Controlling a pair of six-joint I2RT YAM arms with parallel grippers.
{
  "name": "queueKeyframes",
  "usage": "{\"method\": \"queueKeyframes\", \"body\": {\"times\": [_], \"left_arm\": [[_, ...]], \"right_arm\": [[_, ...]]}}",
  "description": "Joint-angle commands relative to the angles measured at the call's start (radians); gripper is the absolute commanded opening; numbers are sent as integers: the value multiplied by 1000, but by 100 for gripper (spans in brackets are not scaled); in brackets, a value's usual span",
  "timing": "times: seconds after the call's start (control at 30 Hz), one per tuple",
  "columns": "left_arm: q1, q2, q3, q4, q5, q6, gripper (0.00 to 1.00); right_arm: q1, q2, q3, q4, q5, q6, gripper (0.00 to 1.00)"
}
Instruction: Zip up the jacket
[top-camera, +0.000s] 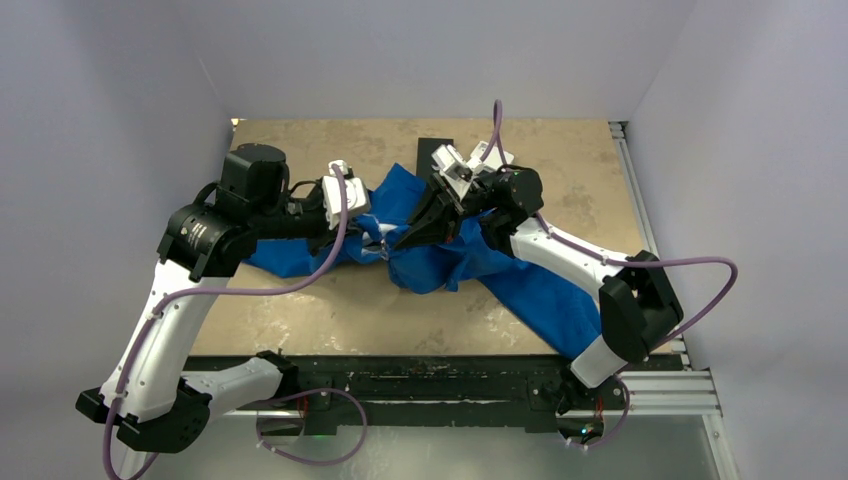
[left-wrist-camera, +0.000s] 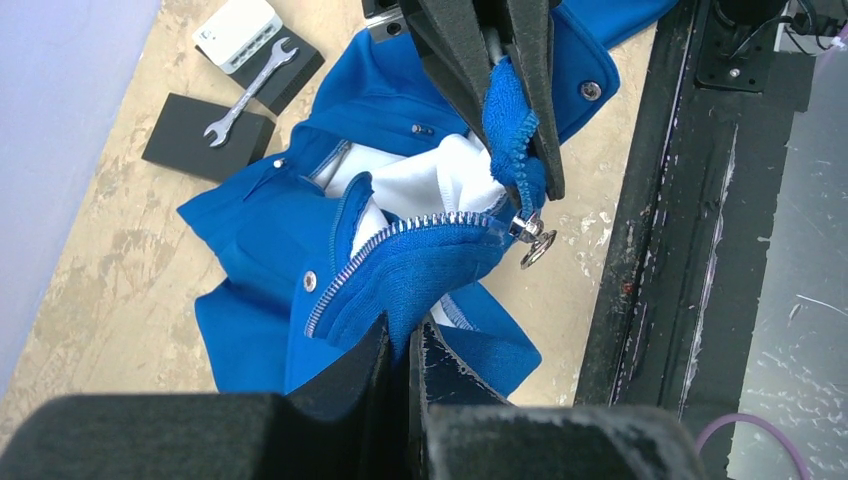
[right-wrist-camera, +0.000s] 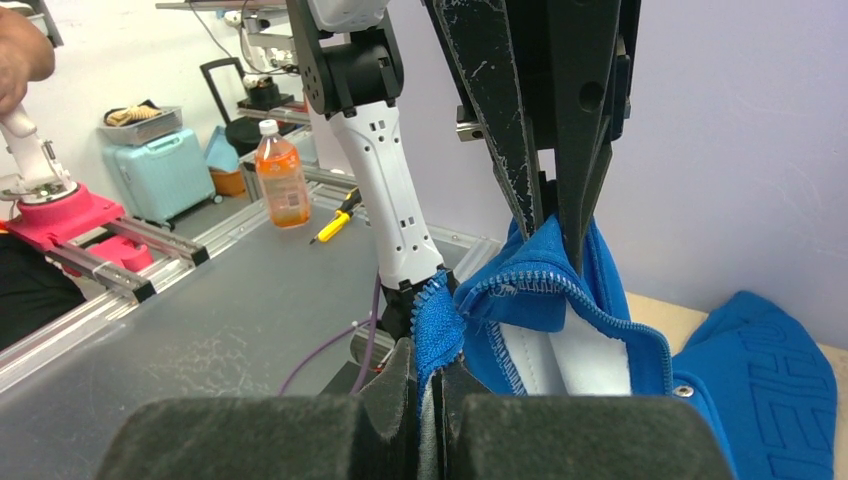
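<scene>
At mid-table the jacket (top-camera: 540, 290) lies rumpled; my left pincer (left-wrist-camera: 405, 338) and right pincer (left-wrist-camera: 525, 160) are each pinched shut on its front edge. Soft, floppy cloth, I judge: best held close beside the zipper teeth (left-wrist-camera: 400, 240).

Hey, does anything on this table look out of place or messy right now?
The royal-blue fabric jacket lies crumpled, one part trailing to the table's near right edge. A silver spanner rests across two black blocks beyond it, a loose tool unrelated to zipping.
</scene>
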Motion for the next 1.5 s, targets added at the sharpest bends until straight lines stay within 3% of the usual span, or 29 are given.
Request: {"method": "queueKeyframes", "body": {"times": [0.0, 0.43, 1.0, 1.47], "left_arm": [[4, -24, 16, 14, 48, 25, 0], [3, -36, -7, -36, 82, 101, 0], [3, -38, -15, -72, 79, 167, 0], [3, -27, 11, -10, 36, 94, 0]], "right_arm": [[7, -11, 37, 41, 23, 4, 0], [4, 6, 49, 114, 18, 63, 0], [-18, -47, 28, 20, 18, -3, 0], [-14, -62, -21, 26, 9, 11, 0]]}}
